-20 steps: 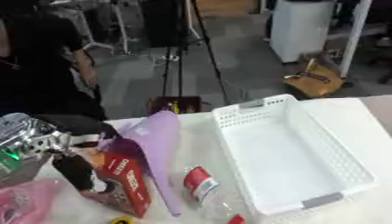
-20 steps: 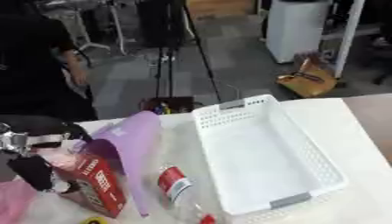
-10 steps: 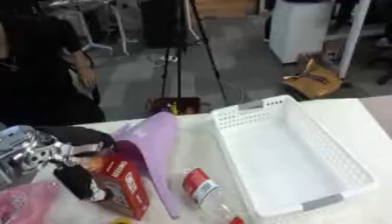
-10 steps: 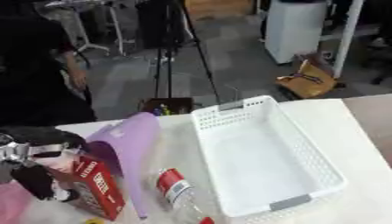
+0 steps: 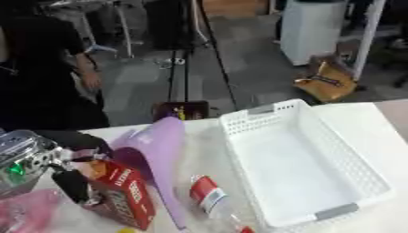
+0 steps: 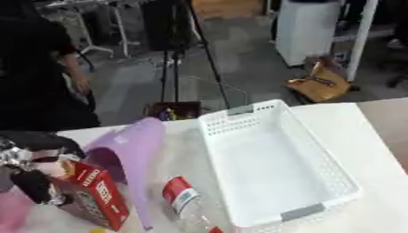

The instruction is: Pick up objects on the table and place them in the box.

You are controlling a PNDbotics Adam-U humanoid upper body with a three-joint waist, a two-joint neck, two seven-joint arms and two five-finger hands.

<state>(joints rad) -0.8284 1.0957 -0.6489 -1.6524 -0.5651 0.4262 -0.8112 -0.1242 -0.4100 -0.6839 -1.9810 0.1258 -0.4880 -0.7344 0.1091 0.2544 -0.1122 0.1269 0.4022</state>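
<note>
Left hand [image 5: 70, 182], black-fingered below a silver wrist, is seen at the lower left with its fingers open at the top end of a red carton [image 5: 121, 195], which stands tilted on the white surface [image 5: 350, 113]. Behind the carton a lilac plastic item [image 5: 159, 150], possibly a scoop or dustpan, is propped on its edge, touching the carton's far side. A clear bottle with a red-and-white label [image 5: 209, 200] is laid just beside the near left wall of the white perforated basket [image 5: 239, 123], between the basket and the lilac item. Nothing is held inside the basket; only its bare white floor is shown. A pink soft item [image 5: 24, 218] is visible at the lower left corner in the left eye view, while in the right eye view only a sliver of it is caught at the edge. The basket's grey near handle [image 6: 303, 212] is shown fully in both views. No right hand is shown in either view.
</note>
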